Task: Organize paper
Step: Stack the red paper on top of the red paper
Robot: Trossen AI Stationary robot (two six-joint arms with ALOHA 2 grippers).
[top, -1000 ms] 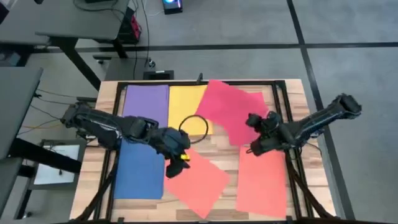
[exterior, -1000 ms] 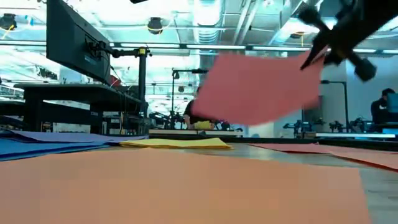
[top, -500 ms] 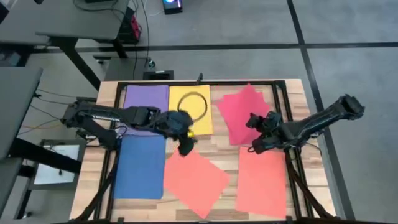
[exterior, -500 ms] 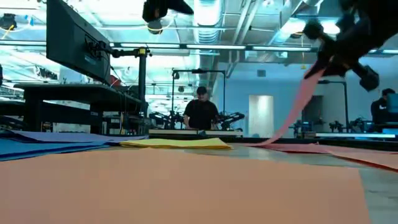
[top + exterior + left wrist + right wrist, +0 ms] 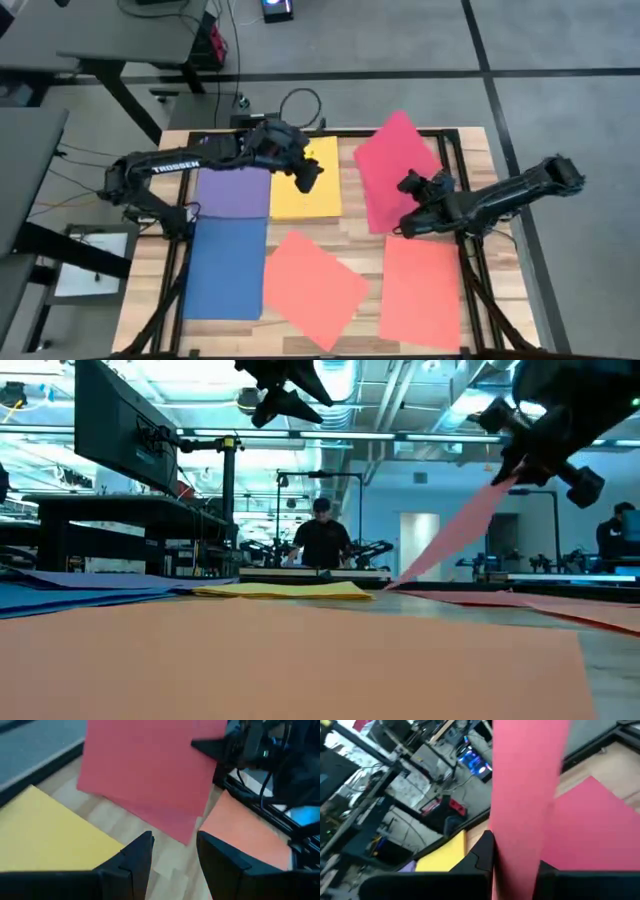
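Placing the red-pink sheet (image 5: 393, 170) is the step in hand: your right end effector (image 5: 412, 185) grips its near edge, lifted, far end touching the worktop (image 5: 350, 232) beside the yellow sheet (image 5: 305, 185). Your left end effector (image 5: 305, 175) hovers there, released and empty. Next, lower it flat, squared.

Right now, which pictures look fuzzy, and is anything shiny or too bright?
In the right wrist view, the red-pink sheet held close to the camera is soft and smeared, and the room behind is blurry. In the left wrist view, the right gripper shows blurred dark fingers. In the low view, the ceiling lights glare white and the near orange sheet is out of focus. The high view looks evenly lit.
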